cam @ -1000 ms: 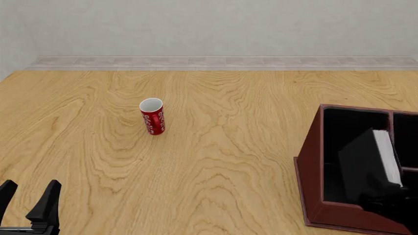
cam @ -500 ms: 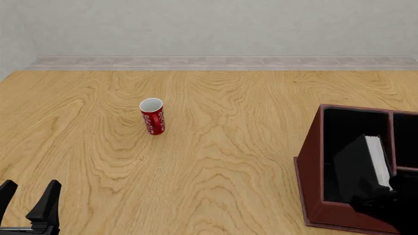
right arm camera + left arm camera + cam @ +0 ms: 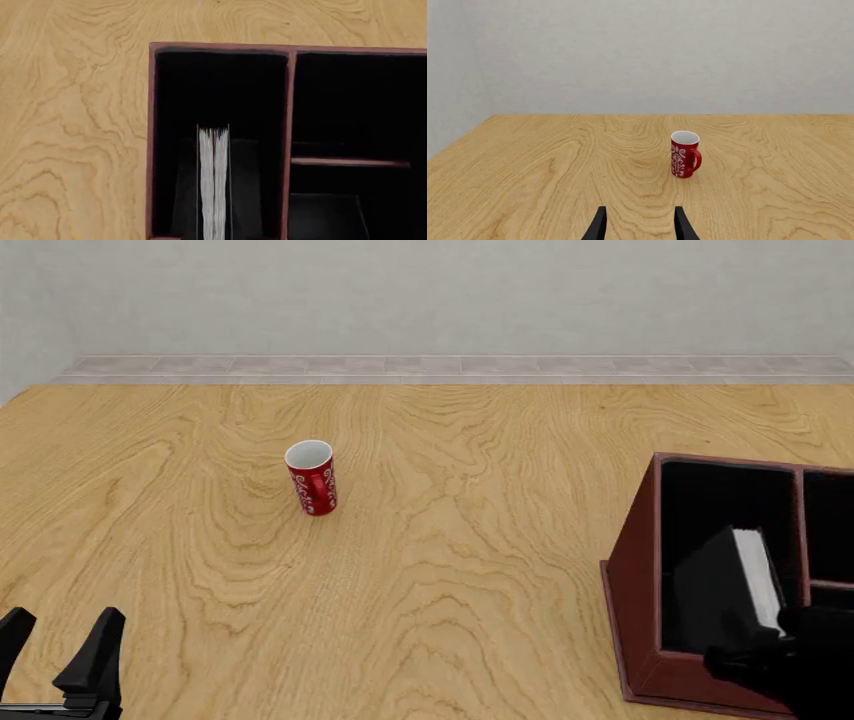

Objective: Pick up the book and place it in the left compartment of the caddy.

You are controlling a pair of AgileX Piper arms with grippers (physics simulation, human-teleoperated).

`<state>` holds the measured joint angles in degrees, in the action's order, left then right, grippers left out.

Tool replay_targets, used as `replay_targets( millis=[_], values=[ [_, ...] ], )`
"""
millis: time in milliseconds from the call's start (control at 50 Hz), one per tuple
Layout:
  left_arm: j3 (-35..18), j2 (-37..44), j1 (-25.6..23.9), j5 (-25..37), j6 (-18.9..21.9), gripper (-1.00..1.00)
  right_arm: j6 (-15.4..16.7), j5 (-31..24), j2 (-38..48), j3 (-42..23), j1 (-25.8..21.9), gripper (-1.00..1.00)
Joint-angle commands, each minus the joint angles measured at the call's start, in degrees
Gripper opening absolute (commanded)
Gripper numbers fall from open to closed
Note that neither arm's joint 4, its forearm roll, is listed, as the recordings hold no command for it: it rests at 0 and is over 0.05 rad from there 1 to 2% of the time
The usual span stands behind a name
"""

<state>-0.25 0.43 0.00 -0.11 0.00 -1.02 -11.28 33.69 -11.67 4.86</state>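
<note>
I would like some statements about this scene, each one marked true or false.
1. The book stands on edge inside the caddy's left compartment. True.
2. The red cup lies on its side. False: it stands upright.
3. The left gripper's fingers are apart and hold nothing. True.
4. The cup is inside the caddy. False: it stands on the table, well away from it.

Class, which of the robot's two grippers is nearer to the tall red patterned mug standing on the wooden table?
Left. The left gripper sits at the table's near-left edge, nearer the red patterned mug; the right gripper is over the dark reddish-brown wooden caddy, far right.
</note>
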Motion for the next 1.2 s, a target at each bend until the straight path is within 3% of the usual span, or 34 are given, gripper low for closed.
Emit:
replay_targets(
  millis=[20,600,620,1200],
  values=[
    [0.0,0.0,0.0,0.0,0.0,1.0,-1.2,2.6,1.5,0.6,-0.1,-1.0],
    [0.0,0.0,0.0,0.0,0.0,1.0,-1.4,6.9,5.8,1.8,-0.1,-1.0],
    [0.0,0.0,0.0,0.0,0.0,1.0,-1.4,6.9,5.9,1.7,-0.2,1.0],
    [0.0,0.0,0.0,0.0,0.0,1.0,-1.1,4.7,4.4,0.3,-0.3,1.0]
  ],
)
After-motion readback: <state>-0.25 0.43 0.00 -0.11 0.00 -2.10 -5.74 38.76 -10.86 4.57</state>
